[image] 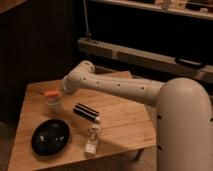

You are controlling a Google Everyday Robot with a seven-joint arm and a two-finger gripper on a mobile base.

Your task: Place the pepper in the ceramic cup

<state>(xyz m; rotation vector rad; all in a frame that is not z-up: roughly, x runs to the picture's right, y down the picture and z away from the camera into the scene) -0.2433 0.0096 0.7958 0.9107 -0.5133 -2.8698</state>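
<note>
Small orange-red pepper (50,93) sits atop pale ceramic cup (54,104), far left; light, stiff, slippery; gripper (64,89) beside it, jaws shut; take mid-body.

Dim, warm indoor light falls on the wooden table (120,120) and the white robot arm (120,87), while the background stays nearly black. The gripper (59,94), near the cup (53,103), looks soft and blurred. Soft shadows lie under the black bowl (50,137).
</note>
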